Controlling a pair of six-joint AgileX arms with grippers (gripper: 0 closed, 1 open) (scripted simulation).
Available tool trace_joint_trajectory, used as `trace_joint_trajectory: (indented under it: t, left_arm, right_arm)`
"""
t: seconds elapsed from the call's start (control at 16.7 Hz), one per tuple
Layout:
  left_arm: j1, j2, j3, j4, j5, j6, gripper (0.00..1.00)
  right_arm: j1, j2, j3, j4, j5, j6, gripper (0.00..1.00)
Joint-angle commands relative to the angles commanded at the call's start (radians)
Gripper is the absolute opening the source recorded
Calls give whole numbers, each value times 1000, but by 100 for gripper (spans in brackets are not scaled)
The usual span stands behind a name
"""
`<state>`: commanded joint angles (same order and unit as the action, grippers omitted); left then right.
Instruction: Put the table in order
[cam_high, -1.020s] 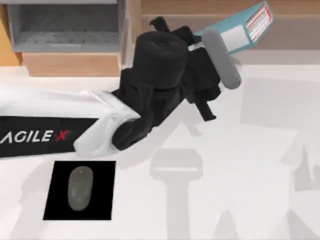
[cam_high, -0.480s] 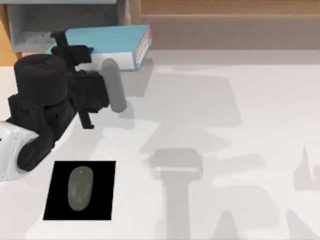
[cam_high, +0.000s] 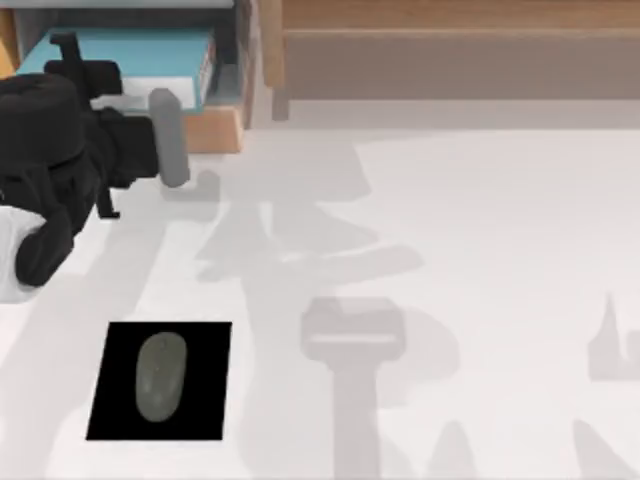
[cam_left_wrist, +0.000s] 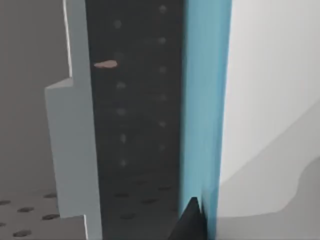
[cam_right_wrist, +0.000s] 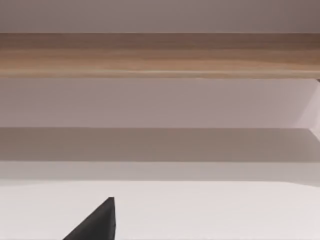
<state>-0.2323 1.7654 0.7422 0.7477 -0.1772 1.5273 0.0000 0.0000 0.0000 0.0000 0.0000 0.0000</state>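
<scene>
Table (cam_high: 480, 250): white top, spans most of top view. Black mat (cam_high: 160, 380) w/ grey mouse (cam_high: 160, 375) lying on it, near-left area. Wooden drawer (cam_high: 225, 125) at far-left corner, grey inside; teal book (cam_high: 130, 55) lies over it. Left gripper (cam_high: 70, 55) at the book's left end, clenched on the book; left wrist view shows the teal edge (cam_left_wrist: 205, 100) against a fingertip (cam_left_wrist: 192, 222). Wooden shelf (cam_high: 450, 45) along far edge. Right gripper: state cannot be told.
</scene>
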Motion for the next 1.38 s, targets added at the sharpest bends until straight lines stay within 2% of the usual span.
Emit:
trace_joint_trajectory:
  t: [0.3,0.66,0.9,1.38]
  left_arm:
    - [-3,0,0,0,1,0,0]
    - [14,93,105,-8,15,4,0]
    - [16,106,117,-10,17,5,0]
    - [16,106,117,-10,17,5,60]
  right_arm:
    - [0,0,0,0,0,0,100]
    - [0,0,0,0,0,0,100]
    - [0,0,0,0,0,0,100]
    - [0,0,0,0,0,0,100]
